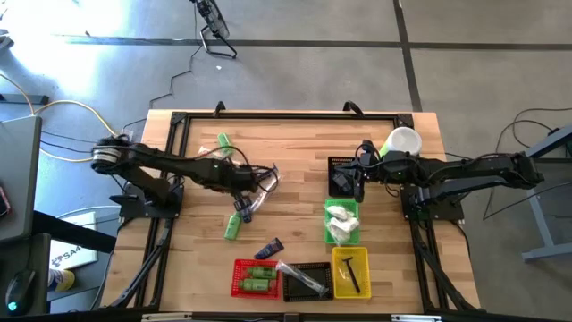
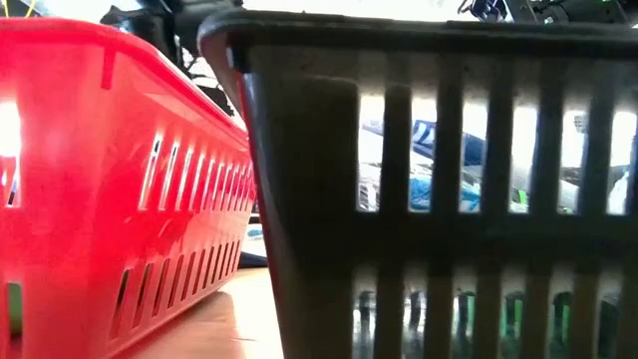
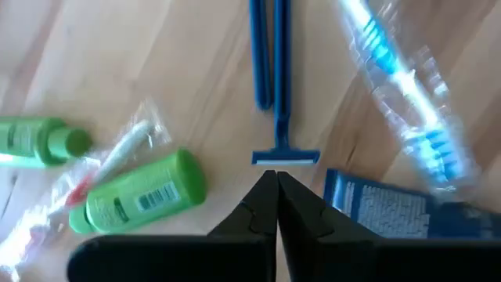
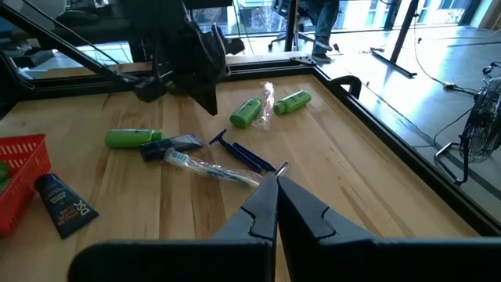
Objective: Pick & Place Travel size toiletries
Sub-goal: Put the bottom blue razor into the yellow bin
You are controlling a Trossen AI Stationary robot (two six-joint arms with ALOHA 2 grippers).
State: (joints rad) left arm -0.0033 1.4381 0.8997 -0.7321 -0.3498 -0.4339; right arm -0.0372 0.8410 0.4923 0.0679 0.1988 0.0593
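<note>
The left gripper (image 3: 275, 182) hangs over the loose pile of toiletries at the middle of the wooden surface (image 1: 295, 148), and its fingers (image 3: 258, 207) are pressed together with nothing visible between them. In the left wrist view a blue razor (image 3: 275, 86) lies just beyond the fingertips: its head sits nearest the tips and crosswise to them, while its handle runs straight away from the gripper, so the long axis is in line with the gripper's forward reach, not across the gap where the fingers would close. The tips appear to stop just short of the razor head, near it but apart; whether they brush it I cannot tell. To one side of the razor lie a green bottle (image 3: 141, 200) and a second green bottle (image 3: 39, 141) with a clear packet (image 3: 117, 153) between them; to the other side lie a wrapped toothbrush (image 3: 407, 102) and a dark blue tube (image 3: 391, 211), the tube just beside the fingers. The left arm is clearly the nearer one to this pile. The right gripper (image 4: 275, 184), fingers also together and empty, waits over the baskets at the right side of the surface, well apart from the razor, which its own view shows farther off as the razor (image 4: 243, 153) beside the toothbrush (image 4: 211, 168).
</note>
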